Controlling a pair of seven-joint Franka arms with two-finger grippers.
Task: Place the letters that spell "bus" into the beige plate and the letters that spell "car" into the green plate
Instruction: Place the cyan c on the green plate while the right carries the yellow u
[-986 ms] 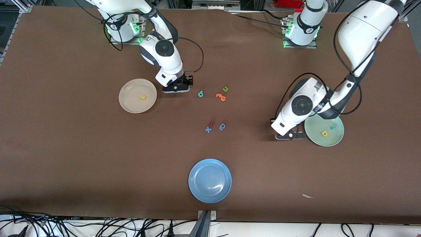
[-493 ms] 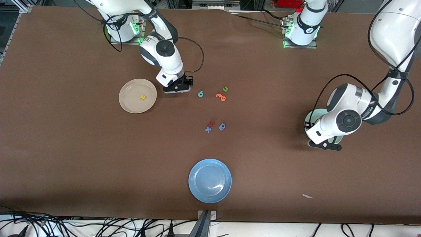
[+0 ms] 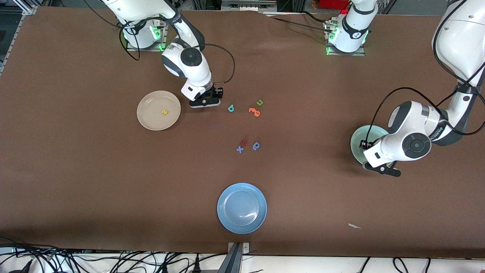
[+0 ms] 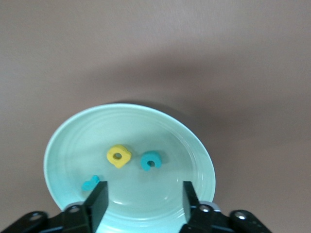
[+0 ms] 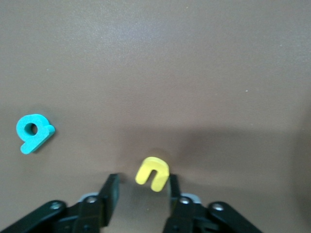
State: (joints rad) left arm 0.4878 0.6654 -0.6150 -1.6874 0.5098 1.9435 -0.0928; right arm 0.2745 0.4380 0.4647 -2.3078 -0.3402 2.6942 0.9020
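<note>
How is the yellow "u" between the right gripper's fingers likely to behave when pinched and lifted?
The yellow "u" looks small and thick, probably foam: likely very light and slightly squashy. It lies flat on the table, so it shouldn't roll. Its open prongs may flex or twist if the right gripper pinches across them.

grn plate (image 4: pixel 204 160): mint | a (image 4: pixel 119 156): ylw | c (image 4: pixel 151 160): teal | u (image 5: pixel 152 173): ylw | b (image 5: pixel 34 132): teal

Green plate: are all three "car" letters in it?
Yes. The green plate holds the yellow "a", teal "c" and teal "r".
</note>
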